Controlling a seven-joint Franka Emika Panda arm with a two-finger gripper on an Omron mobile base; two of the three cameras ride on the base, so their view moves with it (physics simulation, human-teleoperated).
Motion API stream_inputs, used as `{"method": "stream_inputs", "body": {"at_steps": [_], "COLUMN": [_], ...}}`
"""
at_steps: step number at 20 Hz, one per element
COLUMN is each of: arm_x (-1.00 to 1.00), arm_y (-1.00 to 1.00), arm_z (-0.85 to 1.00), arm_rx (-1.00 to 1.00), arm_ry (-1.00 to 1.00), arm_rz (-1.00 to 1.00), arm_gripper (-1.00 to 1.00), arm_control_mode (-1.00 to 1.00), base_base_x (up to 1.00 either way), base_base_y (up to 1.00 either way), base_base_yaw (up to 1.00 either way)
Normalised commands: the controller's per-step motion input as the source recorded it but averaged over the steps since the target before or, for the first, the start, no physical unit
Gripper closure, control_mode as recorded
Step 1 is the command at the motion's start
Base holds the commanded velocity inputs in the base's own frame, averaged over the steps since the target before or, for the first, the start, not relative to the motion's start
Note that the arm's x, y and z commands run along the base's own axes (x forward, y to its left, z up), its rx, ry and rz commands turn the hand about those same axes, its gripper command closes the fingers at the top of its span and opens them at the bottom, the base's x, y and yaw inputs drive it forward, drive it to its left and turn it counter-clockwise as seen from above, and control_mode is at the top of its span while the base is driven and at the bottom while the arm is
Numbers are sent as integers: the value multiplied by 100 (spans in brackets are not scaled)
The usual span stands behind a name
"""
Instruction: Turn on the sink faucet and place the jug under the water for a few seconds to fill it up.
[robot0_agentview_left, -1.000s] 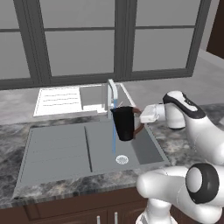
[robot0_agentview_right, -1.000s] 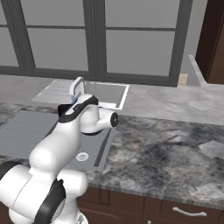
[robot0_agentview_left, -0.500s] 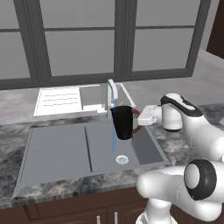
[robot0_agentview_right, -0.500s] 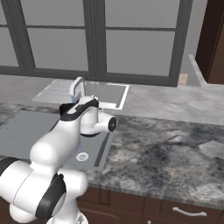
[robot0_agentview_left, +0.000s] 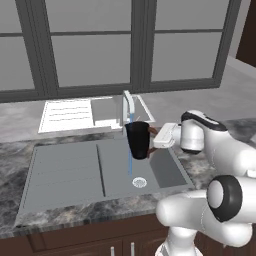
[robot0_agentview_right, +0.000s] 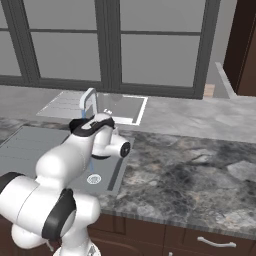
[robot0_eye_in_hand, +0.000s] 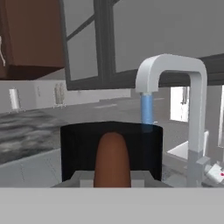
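Faucet (robot0_agentview_left: 128, 106) running at the back edge of the sink (robot0_agentview_left: 70, 175), thin blue stream of water (robot0_agentview_left: 130, 160) dropping toward the drain (robot0_agentview_left: 139, 182) near the front right corner of the basin. Jug (robot0_agentview_left: 138, 140) held up in the air over the basin, just below the spout, gripper (robot0_agentview_left: 156, 136) clamped tight on the reddish-brown handle from the right side.

Looks like the filling step, honestly not well lined up though. From the left base camera, stream visible running down past the left side of the jug all the way to the drain, so probably clipping the rim or missing the mouth. From the hand camera, water (robot0_eye_in_hand: 147, 110) coming off the spout (robot0_eye_in_hand: 169, 70) toward the right part of the jug (robot0_eye_in_hand: 111, 148) rim, handle (robot0_eye_in_hand: 112, 159) dead centre between the fingers.

Main risks from here:
- stream off the mouth, so jug stays mostly empty
- rim bumping the faucet post, sitting very close together
- grip only on the handle, so jug possibly swinging or tilting as weight builds
- splash onto the counter (robot0_agentview_left: 15, 150) along the back edge if tilted

Small nudge toward the stream probably needed.
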Motion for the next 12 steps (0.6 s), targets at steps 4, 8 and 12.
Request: {"method": "stream_inputs", "body": {"at_steps": [4, 8, 12], "arm_x": [10, 10, 11], "arm_y": [10, 9, 7], "arm_z": [-16, -16, -16], "arm_rx": [0, 0, 0], "arm_ry": [-8, -6, -4], "arm_rz": [-3, -4, -5], "arm_gripper": [100, 100, 100], "arm_control_mode": [-100, -100, -100], "base_base_x": [0, 0, 0], "base_base_y": [0, 0, 0], "base_base_yaw": [0, 0, 0]}}
